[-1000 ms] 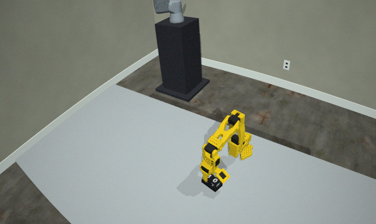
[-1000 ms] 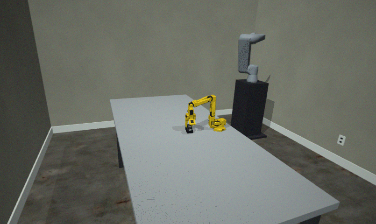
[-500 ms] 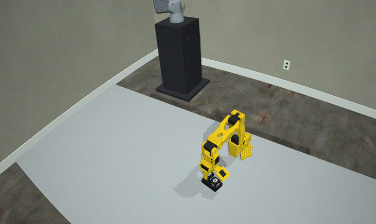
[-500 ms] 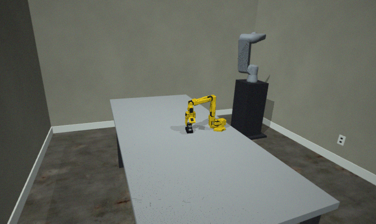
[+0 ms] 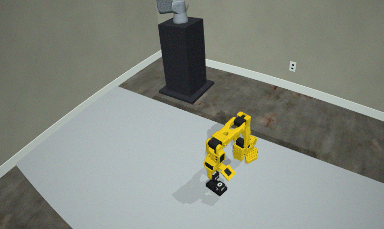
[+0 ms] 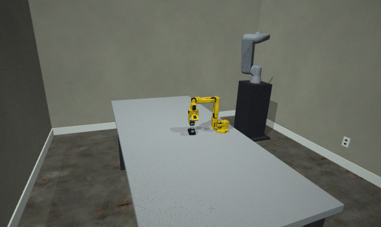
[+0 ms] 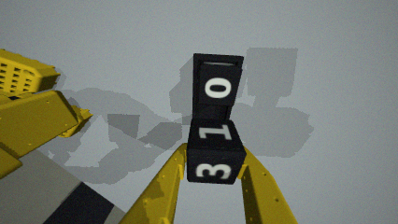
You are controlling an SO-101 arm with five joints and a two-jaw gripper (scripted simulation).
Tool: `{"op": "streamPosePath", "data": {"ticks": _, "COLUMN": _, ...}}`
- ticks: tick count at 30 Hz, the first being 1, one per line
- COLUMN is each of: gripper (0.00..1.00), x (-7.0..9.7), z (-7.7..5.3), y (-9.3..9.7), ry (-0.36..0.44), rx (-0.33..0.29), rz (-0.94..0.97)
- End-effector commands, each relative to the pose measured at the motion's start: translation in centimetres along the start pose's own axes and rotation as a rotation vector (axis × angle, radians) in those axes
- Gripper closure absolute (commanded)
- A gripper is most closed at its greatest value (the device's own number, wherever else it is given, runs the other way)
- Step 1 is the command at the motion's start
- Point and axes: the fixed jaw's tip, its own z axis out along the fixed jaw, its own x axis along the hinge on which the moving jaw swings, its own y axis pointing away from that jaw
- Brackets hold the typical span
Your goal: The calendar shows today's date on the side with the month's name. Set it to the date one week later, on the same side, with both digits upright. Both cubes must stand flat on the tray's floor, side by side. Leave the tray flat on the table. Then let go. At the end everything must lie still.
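The claw (image 7: 212, 164) grips one cube (image 7: 215, 151) raised above the tray (image 7: 218, 71), at its 6 o'clock in the wrist view. Next: re-orient it and reseat it beside the 0 cube (image 7: 217, 89).

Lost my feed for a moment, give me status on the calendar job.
Gripper shut on one cube, lifted above the tray. Other cube, top showing 0, sits in the tray. Nothing in the way.
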Motion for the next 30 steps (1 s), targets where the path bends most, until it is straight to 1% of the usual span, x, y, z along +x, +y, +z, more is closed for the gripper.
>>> {"op": "streamPosePath", "data": {"ticks": 1, "gripper": 1.0, "x": 0.1, "z": -1.3, "y": -0.6, "ry": -0.002, "rx": 0.066, "rz": 0.011}}
{"op": "streamPosePath", "data": {"ticks": 6, "gripper": 1.0, "x": 0.0, "z": -1.3, "y": -0.6, "ry": -0.002, "rx": 0.066, "rz": 0.008}}
{"op": "streamPosePath", "data": {"ticks": 10, "gripper": 1.0, "x": -0.5, "z": -1.3, "y": -0.6, "ry": -0.002, "rx": 0.066, "rz": -0.022}}
{"op": "streamPosePath", "data": {"ticks": 14, "gripper": 1.0, "x": -2.0, "z": -1.1, "y": -0.7, "ry": -0.002, "rx": 0.066, "rz": -0.098}}
{"op": "streamPosePath", "data": {"ticks": 18, "gripper": 1.0, "x": -4.3, "z": -0.9, "y": -0.5, "ry": -0.002, "rx": 0.066, "rz": -0.222}}
{"op": "streamPosePath", "data": {"ticks": 20, "gripper": 1.0, "x": -4.3, "z": -0.9, "y": -0.5, "ry": -0.002, "rx": 0.066, "rz": -0.222}}
{"op": "streamPosePath", "data": {"ticks": 25, "gripper": 1.0, "x": -8.1, "z": -0.5, "y": 0.4, "ry": -0.002, "rx": 0.065, "rz": -0.43}}
{"op": "streamPosePath", "data": {"ticks": 30, "gripper": 1.0, "x": -12.1, "z": -0.1, "y": 2.4, "ry": -0.002, "rx": 0.064, "rz": -0.659}}
